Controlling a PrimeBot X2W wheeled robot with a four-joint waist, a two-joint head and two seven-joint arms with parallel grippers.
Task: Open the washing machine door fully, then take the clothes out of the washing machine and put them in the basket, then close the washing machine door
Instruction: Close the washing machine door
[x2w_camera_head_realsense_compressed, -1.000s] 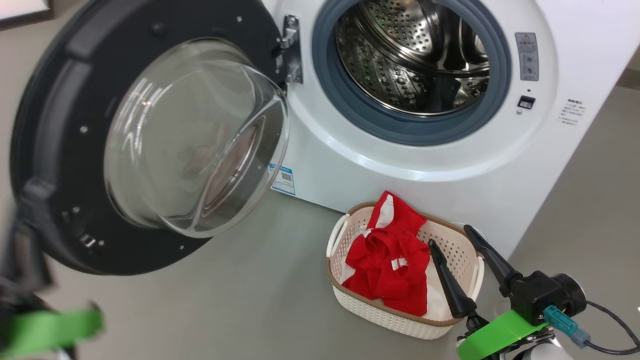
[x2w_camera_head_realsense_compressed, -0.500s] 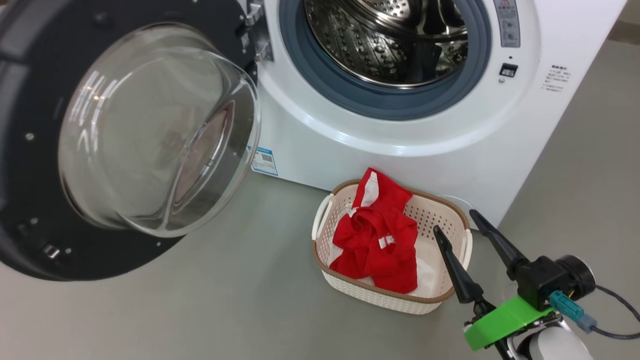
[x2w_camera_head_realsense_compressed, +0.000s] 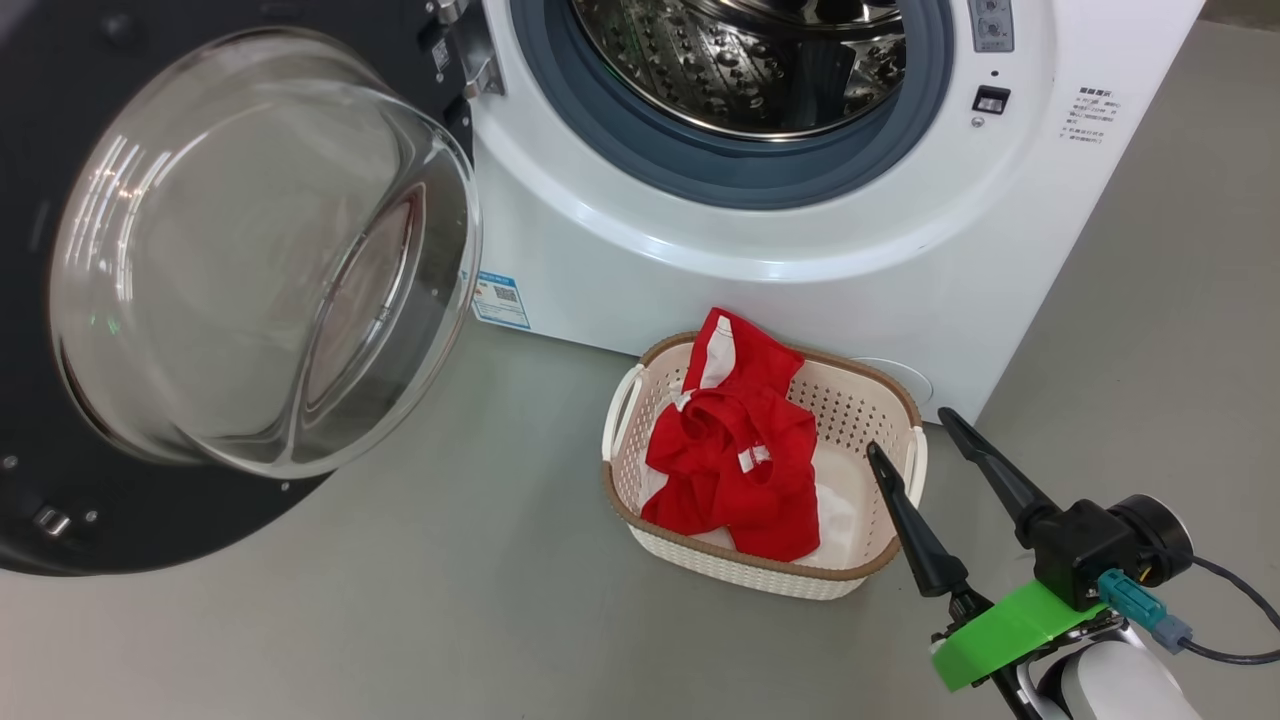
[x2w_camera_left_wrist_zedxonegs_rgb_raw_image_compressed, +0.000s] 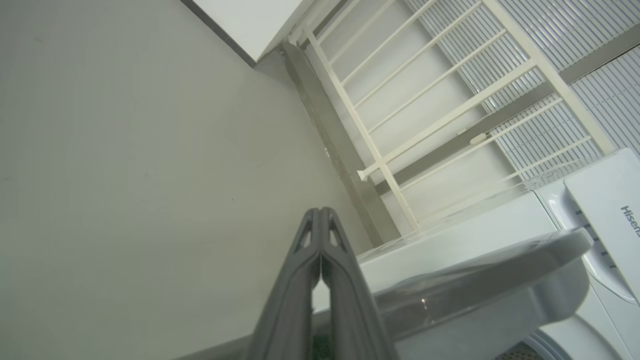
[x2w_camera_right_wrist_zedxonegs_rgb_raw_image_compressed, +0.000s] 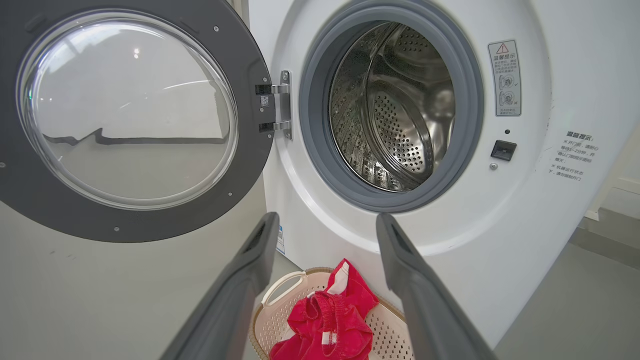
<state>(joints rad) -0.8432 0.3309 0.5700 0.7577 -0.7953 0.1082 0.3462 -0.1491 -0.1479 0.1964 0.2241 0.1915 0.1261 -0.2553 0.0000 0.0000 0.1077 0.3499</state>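
One grey floor (x2w_camera_head_realsense_compressed: 450, 620) — basket (x2w_camera_head_realsense_compressed: 760, 585) just beside washing machine (x2w_camera_head_realsense_compressed: 700, 270); white railing (x2w_camera_left_wrist_zedxonegs_rgb_raw_image_compressed: 381, 166).

"Hisen" (cut off) on the washing machine (x2w_camera_left_wrist_zedxonegs_rgb_raw_image_compressed: 597, 200), Chinese warning sticker (x2w_camera_right_wrist_zedxonegs_rgb_raw_image_compressed: 505, 77) on its front

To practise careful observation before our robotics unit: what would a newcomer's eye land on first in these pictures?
The bright red fabric clothes heaped in the small cream perforated plastic basket on the floor before the big white front-loading washing machine. Then the large round black-rimmed door with its bulging glass window, swung wide open at left, and the shiny perforated steel drum at top.
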